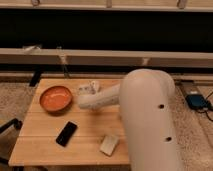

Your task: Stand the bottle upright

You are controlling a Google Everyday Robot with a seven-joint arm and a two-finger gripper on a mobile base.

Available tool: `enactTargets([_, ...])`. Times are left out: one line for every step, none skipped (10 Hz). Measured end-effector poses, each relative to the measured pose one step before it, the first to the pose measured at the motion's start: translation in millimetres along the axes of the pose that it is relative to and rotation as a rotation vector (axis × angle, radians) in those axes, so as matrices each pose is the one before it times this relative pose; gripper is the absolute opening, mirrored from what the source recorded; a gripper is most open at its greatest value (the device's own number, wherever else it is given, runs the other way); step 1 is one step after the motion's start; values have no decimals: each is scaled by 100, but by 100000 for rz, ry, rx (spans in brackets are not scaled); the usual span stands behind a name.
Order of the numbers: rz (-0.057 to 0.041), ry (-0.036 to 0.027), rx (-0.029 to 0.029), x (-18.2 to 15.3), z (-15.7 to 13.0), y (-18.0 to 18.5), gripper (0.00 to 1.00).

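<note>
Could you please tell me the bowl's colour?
The bowl is orange, camera view; the gripper is beside it.

A wooden desk (pixel 40 147) carries an orange bowl (pixel 55 98) near its far left corner. A black phone (pixel 66 133) lies nearer the front, apart from the bowl. A flat pale block (pixel 109 144) lies near the front edge. A blue box (pixel 198 101) sits on the floor.
</note>
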Motion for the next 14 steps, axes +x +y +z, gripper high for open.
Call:
enactTargets([-60, -587, 721, 282, -701, -135, 0])
enactTargets([-115, -911, 1355, 607, -1334, -159, 0])
enactTargets([-539, -1013, 1686, 529, -1542, -350, 0])
enactTargets([-938, -1197, 1785, 464, -1843, -422, 0])
enactTargets([-1127, -1477, 1466, 195, -1737, -331, 0])
enactTargets([-1151, -1573, 1033, 48, -1286, -287, 0])
enactTargets([-1152, -1534, 949, 177, -1361, -196, 0])
enactTargets([-655, -1168, 586, 106, -1104, -18, 0])
enactTargets([-524, -1149, -194, -20, -816, 199, 0])
enactTargets([-431, -1536, -487, -99, -542, 197, 0])
enactTargets([-200, -1584, -536, -80, -439, 100, 0])
enactTargets([250, -2639, -2414, -49, -380, 229, 0])
enactTargets([1195, -3138, -3917, 90, -365, 68, 0])
enactTargets([735, -2530, -2283, -20, -233, -104, 0])
